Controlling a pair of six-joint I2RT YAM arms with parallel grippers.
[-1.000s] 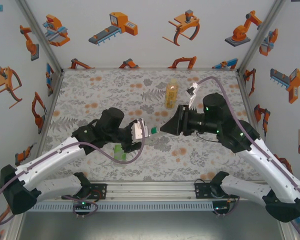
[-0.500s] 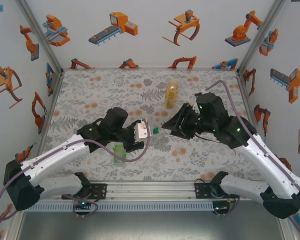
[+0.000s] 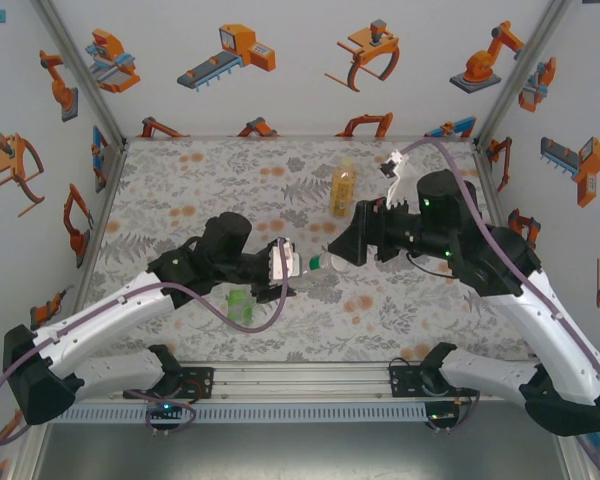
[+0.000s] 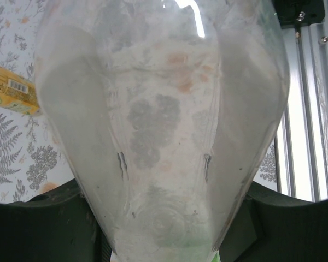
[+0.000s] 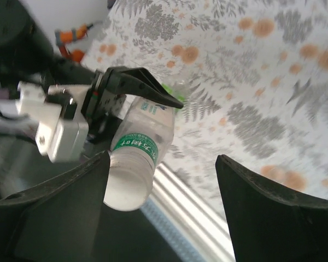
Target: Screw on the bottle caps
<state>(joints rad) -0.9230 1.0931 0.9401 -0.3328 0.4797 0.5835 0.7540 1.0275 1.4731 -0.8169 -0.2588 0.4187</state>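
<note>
Floral-printed counter [image 3: 180,200] spreads under both my arms, boxed in by white walls covered with orange robot drawings; the work hangs above its middle. My left gripper [image 3: 295,268] is clamped hard on the clear bottle [image 5: 135,147], holding it off the counter and lying over rather than upright; I judge this is so that one arm braces the body while the other does the turning. One end of the bottle reaches toward my right gripper [image 3: 331,257], whose jaws stand well apart with nothing pinched between them. Seen from my right wrist, that end lies between my two fingers [image 5: 60,218], close against one; the green label [image 5: 134,144] sits just behind it. Which end this is, and where its cap sits, I cannot tell. The spread jaws read to me as readiness for a fresh bite, not a grip.

The green bottle [image 3: 240,303] stands upright near the front, just beside my left arm. The amber bottle [image 3: 342,188] stands far back, well apart, probably parked clear of the work.
</note>
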